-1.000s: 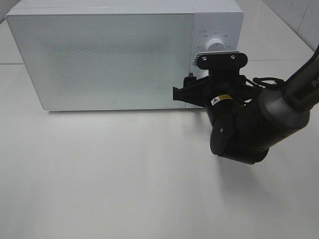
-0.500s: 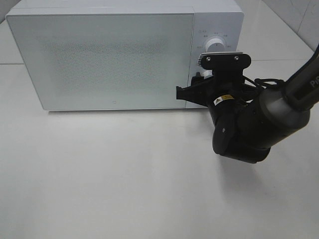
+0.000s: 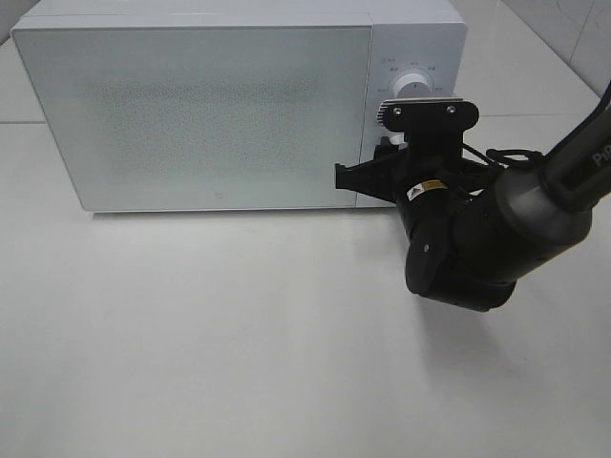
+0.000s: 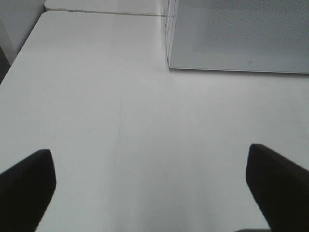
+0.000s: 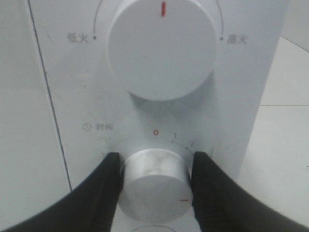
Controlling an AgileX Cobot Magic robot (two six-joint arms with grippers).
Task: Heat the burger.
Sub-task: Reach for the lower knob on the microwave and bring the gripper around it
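Burger is not seen in any view, so its place cannot be told. A white table [image 3: 239,363] is spread across the whole scene, and a white microwave [image 3: 220,29] is set at its far side. The microwave's frosted door [image 3: 191,114] is shut and takes up most of the front, with a narrow control panel [image 3: 434,48] placed at the right end. The right arm [image 3: 477,248], black and bulky, is stretched in from the right and pointed at that panel, whose lower part is hidden by it in the high view. The left tool [image 4: 149,164] is held above bare table in front of the microwave's left end, its two dark fingers [image 4: 26,188] set wide apart with nothing between them. The right tool [image 5: 153,169] is clamped on the lower knob [image 5: 153,188], with one black finger [image 5: 91,193] pressed against each side of it. The upper knob [image 5: 161,48] is the larger of the two, and its red mark is turned straight up. The lower knob is smaller and silvery. Its red mark [image 5: 183,199] is turned past the printed figure 2, toward the side away from the door.
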